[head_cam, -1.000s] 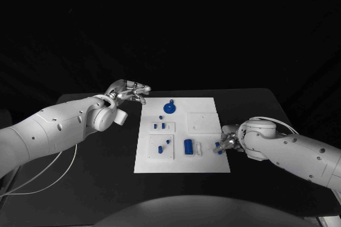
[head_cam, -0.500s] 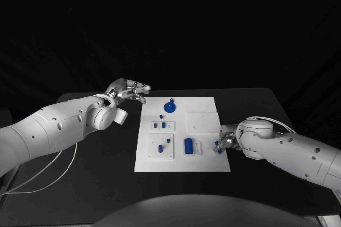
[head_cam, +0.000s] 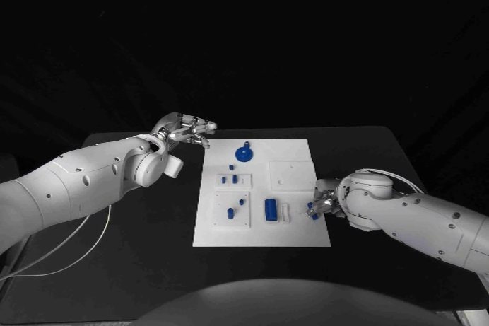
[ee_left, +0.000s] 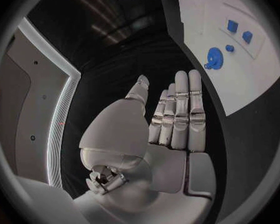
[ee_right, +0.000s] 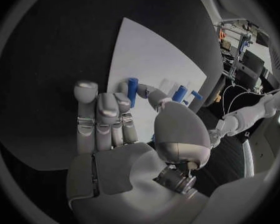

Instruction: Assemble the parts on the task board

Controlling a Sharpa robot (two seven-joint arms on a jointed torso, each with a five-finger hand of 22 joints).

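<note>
My right hand pinches a smooth blue cylinder at its fingertips, over the flat white board. My left hand is open flat, its silver fingers straight, holding nothing.

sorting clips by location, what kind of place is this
Likely a robotics lab test bench, not a home or factory line. A white task board with small blue parts lies on a black table against a dark backdrop; the right wrist view shows cluttered equipment racks behind.
</note>
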